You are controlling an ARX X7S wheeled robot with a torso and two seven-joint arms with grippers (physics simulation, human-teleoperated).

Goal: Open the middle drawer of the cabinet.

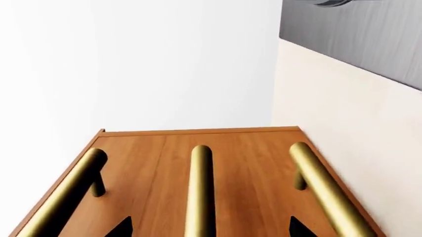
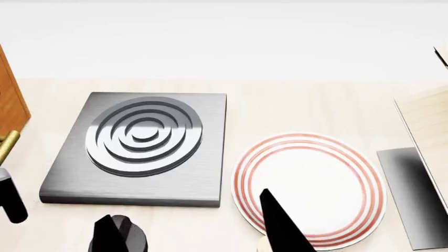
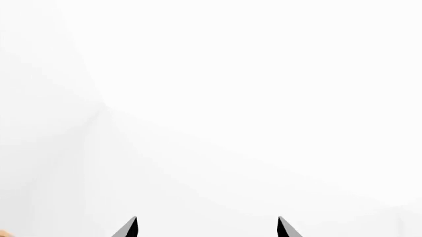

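Observation:
The left wrist view faces the orange-brown cabinet (image 1: pixel 250 143) front with three brass bar handles side by side. The middle drawer (image 1: pixel 165 182) carries the centre handle (image 1: pixel 200 187); seams between the drawers do not show. My left gripper (image 1: pixel 211 228) is open, its two dark fingertips (image 1: pixel 122 228) standing on either side of the centre handle without touching it. In the head view only the cabinet's edge (image 2: pixel 10 100) and a bit of brass handle (image 2: pixel 7 144) show at far left. My right gripper (image 3: pixel 206 228) is open and empty, facing a white wall; one of its fingers (image 2: pixel 280 223) rises over the plate.
A grey hob (image 2: pixel 140 147) with ringed burner lies on the pale counter beside the cabinet. A white plate (image 2: pixel 308 189) with red rings sits to its right. A pale wood box (image 2: pixel 430 126) and a dark grey slab (image 2: pixel 413 194) stand at far right.

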